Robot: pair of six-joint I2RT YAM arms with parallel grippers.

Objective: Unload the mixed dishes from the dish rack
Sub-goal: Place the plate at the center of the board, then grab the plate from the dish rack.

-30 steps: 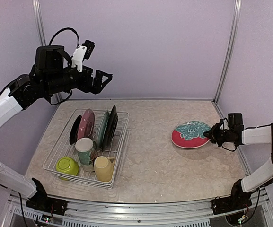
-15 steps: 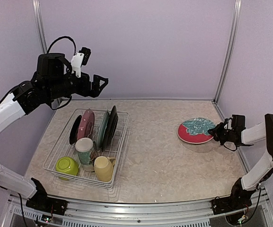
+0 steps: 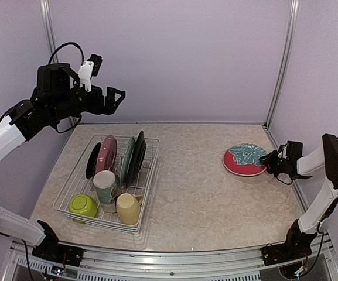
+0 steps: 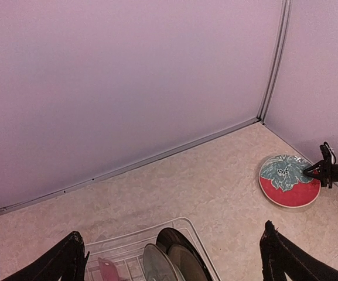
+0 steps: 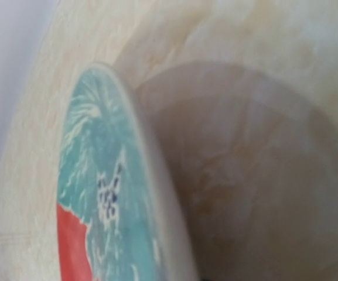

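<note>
- Got one red-and-teal plate (image 3: 243,160) out on the counter (image 3: 198,193), well off to the right of the dish rack (image 3: 152,170). Looks flat or nearly so. Probably put that far over to keep the drop-off spot out of the rack's way.
- Right hand (image 3: 272,159) sitting at the plate rim farthest from the rack, touching or as good as. Can't tell if clamped on or let go, with only rim and counter in the wrist view and no fingers.
- Left hand (image 3: 117,100) hovering high above the rack's far left end, spread as wide as can be and holding nothing. Guessing pre-opened to straddle a plate edge.
- In the rack's far half: black plate (image 3: 92,161), pink plate (image 3: 107,153), green plate (image 3: 127,158) and dark plate (image 3: 139,153), all on edge, propped by the prongs.
- In its near half: lime-green bowl (image 3: 83,205), floral mug (image 3: 105,186) and yellow mug (image 3: 128,208), crowded together.
- Most of the unloading not yet done, going by that load.
</note>
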